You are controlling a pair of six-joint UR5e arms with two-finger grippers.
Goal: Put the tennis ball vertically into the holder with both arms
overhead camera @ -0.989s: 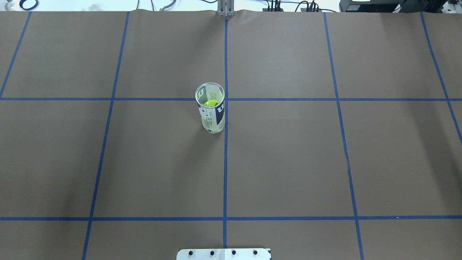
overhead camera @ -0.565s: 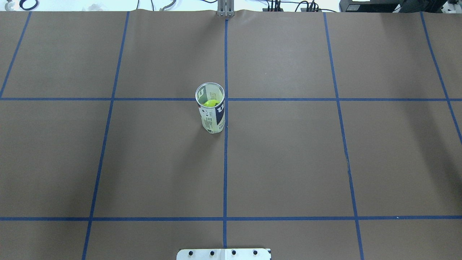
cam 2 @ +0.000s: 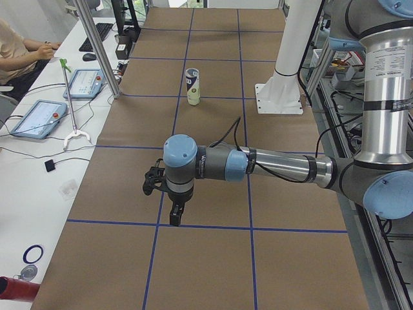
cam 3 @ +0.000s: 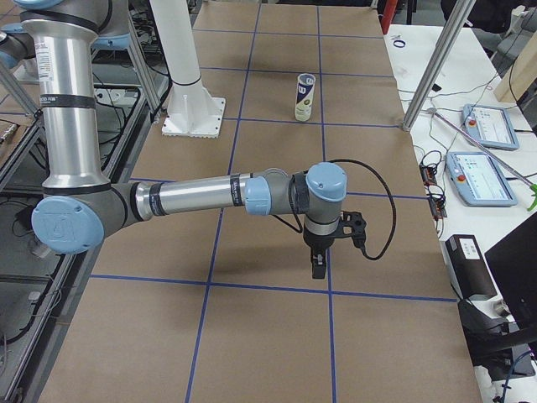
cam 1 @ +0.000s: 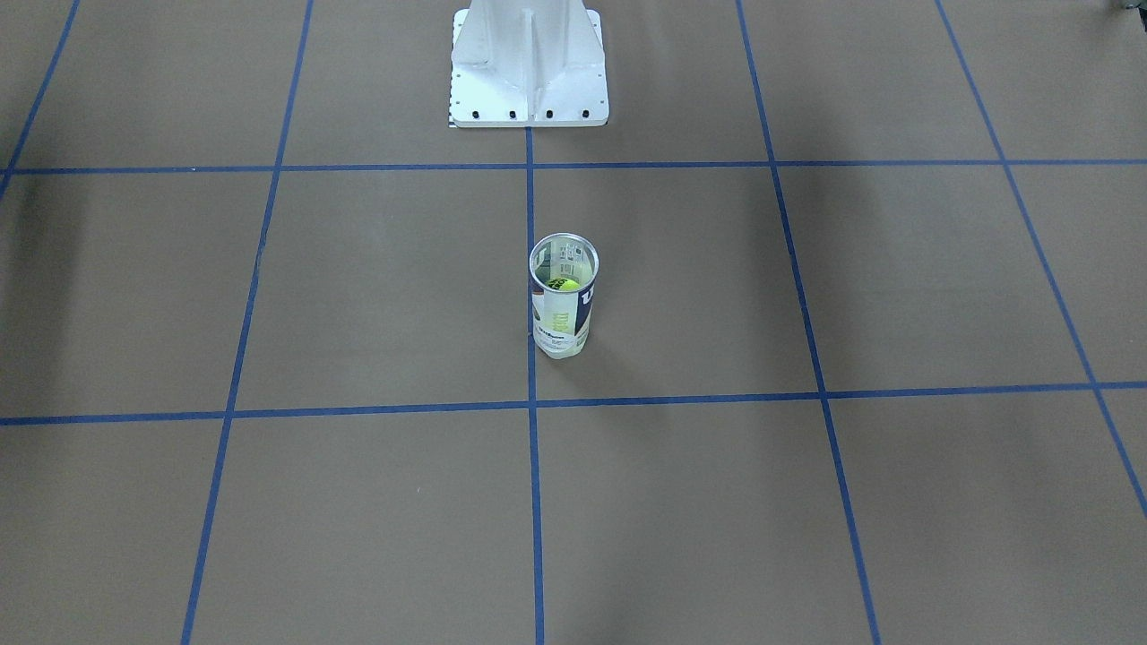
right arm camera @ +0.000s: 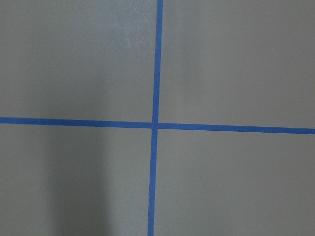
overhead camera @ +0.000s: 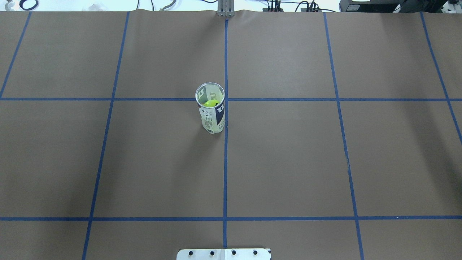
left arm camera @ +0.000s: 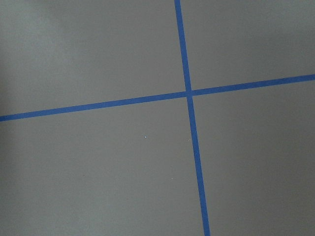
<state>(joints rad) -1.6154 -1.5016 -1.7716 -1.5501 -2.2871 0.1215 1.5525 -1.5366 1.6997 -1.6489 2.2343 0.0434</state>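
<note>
The brown table cover [overhead camera: 288, 162] is showing a blue tape grid [overhead camera: 225, 173]; the clear tube [overhead camera: 212, 108] is wearing a white-and-navy label [overhead camera: 209, 118] and holding a yellow-green ball [overhead camera: 209, 103].

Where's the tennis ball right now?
In the overhead view the tennis ball sits inside the upright holder at mid-table, just left of the centre blue tape line.

Overhead and front cameras faced each other over the table [overhead camera: 288, 162], sharing the tube [overhead camera: 213, 115]; end cameras looked lengthwise; wrist cameras pointed close at tape [left arm camera: 189, 93] beneath the jaws.
</note>
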